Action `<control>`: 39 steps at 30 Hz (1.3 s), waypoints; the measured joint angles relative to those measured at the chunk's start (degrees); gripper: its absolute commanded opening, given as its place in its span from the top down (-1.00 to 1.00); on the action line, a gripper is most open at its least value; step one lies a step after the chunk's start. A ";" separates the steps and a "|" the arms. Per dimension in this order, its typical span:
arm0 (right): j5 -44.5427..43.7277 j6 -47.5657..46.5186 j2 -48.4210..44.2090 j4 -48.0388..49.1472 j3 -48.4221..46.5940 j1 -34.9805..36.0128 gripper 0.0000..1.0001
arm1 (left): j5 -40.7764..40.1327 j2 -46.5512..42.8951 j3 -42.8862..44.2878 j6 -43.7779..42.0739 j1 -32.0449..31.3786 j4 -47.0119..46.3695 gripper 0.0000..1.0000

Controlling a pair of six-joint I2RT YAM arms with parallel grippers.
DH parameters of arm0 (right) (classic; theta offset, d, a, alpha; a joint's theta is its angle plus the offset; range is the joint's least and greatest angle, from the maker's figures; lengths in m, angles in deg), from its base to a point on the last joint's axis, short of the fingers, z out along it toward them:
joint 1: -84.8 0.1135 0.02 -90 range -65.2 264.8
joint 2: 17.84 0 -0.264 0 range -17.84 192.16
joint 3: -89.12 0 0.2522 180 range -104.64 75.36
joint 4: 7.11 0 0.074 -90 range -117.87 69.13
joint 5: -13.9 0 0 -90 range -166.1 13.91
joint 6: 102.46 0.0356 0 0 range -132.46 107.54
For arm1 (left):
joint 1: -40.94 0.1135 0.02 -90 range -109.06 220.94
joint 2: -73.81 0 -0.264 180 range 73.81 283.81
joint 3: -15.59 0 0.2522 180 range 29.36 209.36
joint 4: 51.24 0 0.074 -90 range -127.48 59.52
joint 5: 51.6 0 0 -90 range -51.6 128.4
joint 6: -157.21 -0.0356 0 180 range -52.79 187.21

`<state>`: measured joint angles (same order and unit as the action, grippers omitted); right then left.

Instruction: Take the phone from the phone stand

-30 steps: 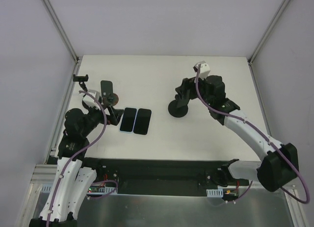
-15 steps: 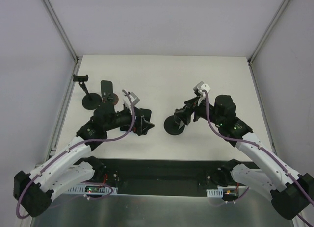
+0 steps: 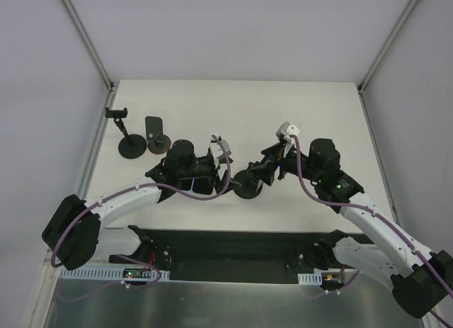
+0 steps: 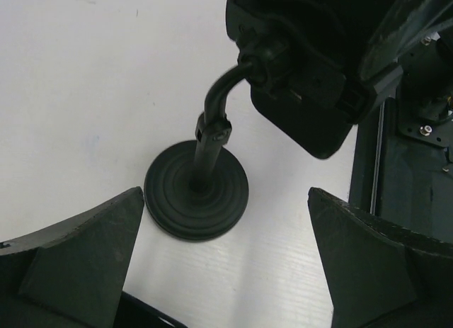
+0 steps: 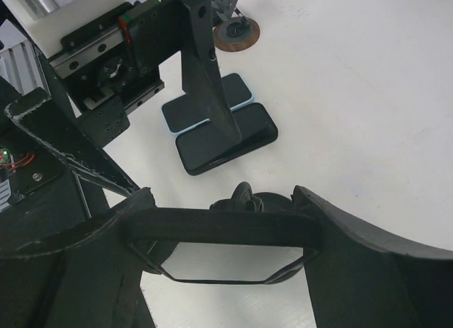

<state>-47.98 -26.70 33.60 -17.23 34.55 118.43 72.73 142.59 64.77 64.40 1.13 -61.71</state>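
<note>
No readable text, label or number shows anywhere, as far as visible.

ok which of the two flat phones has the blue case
The flat phone nearer the brown base; its rim is light blue, the other phone is black.

- Top view: bright, even, diffuse light from overhead; white table [image 3: 283, 115] shows only faint soft shadows, no glare
- Left wrist: phone stand base [image 4: 196, 193] sharp; left fingers [image 4: 78, 257] dark, slightly soft at bottom corners
- Right wrist: right fingers [image 5: 368, 271] underexposed, little detail; tabletop bright toward top-right corner
</note>
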 measured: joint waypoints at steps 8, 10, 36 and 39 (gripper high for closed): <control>-1.14 0.07 -0.15 -2.29 -0.94 0.02 -0.71 | 5.33 10.82 7.58 -2.47 0.00 -5.73 -0.82; -1.16 0.28 -0.42 -3.26 -1.14 0.09 -0.83 | 6.99 12.87 8.52 -2.69 0.00 -6.47 -0.78; -16.28 1.64 -11.93 -7.82 -1.49 0.50 -0.93 | 17.05 27.50 18.86 -0.66 -2.58 -11.26 -0.10; -19.50 2.34 -12.61 -7.80 -1.20 0.52 -0.94 | 15.26 27.65 18.67 1.57 -3.39 -13.46 0.16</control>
<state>-67.47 -24.36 20.99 -25.04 33.34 118.96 87.98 170.24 83.44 65.97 -2.26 -75.17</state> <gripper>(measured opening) 0.967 0.532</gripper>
